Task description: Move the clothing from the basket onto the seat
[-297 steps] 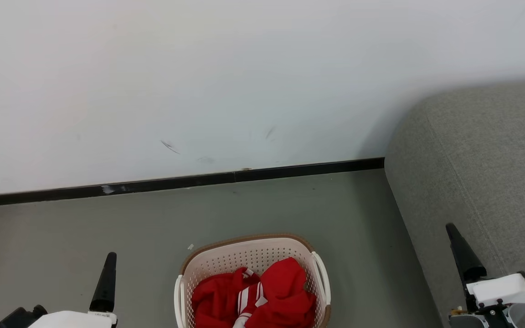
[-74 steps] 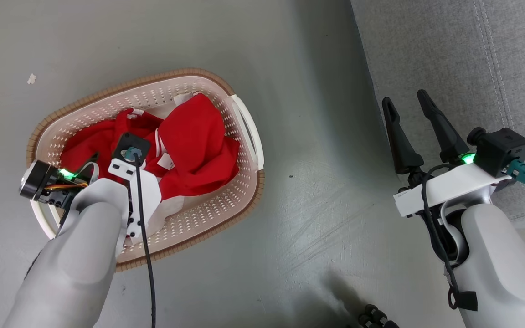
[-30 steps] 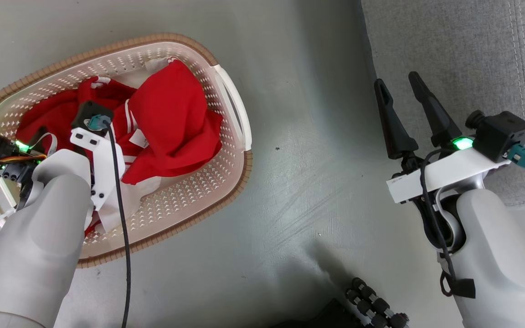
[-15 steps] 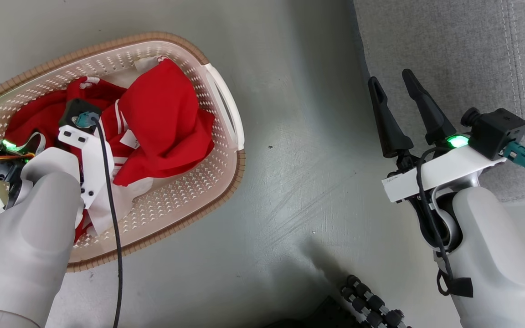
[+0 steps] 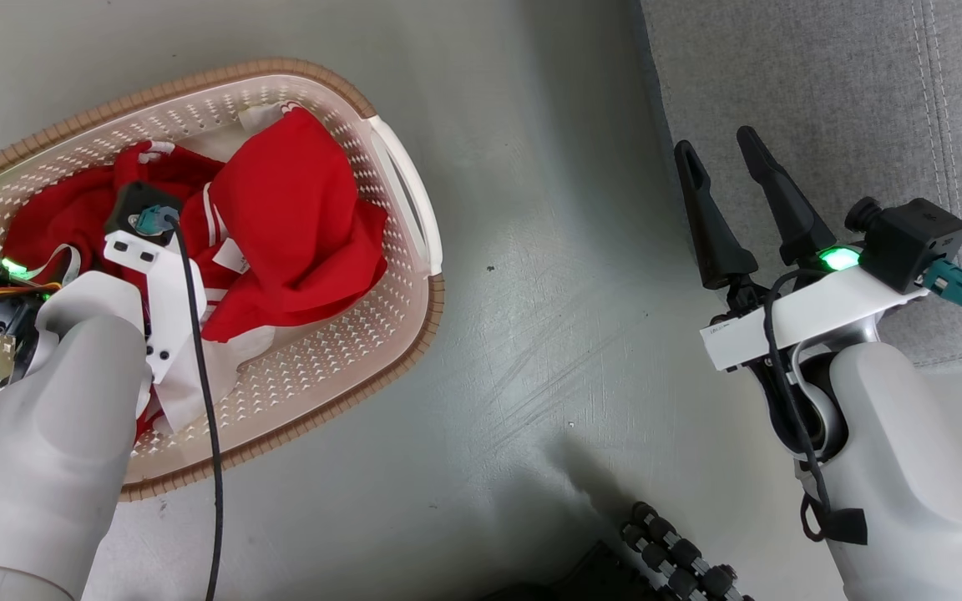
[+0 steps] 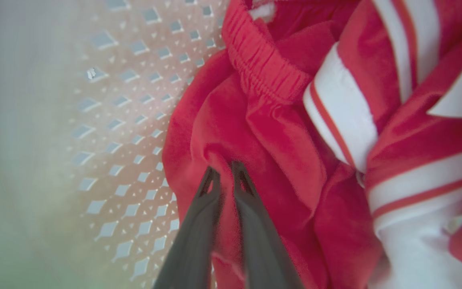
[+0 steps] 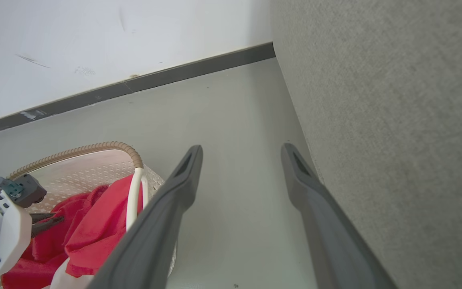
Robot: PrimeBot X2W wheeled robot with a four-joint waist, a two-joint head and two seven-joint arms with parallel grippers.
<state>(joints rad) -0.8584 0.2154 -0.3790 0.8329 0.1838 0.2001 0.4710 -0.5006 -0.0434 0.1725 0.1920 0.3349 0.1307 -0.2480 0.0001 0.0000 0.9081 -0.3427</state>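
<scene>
Grey floor (image 5: 531,334) runs under everything. At the left stands the basket (image 5: 197,71), and the clothing (image 5: 289,209) lies heaped inside it, red with white stripes. The left fingers (image 6: 199,224) reach down into the heap and are drawn nearly together, pinching a fold of the red cloth between their tips. Further right, the right fingers (image 5: 711,225) hang wide apart and empty above bare floor, just beside the edge of the seat (image 5: 823,83), which takes up the upper right.
</scene>
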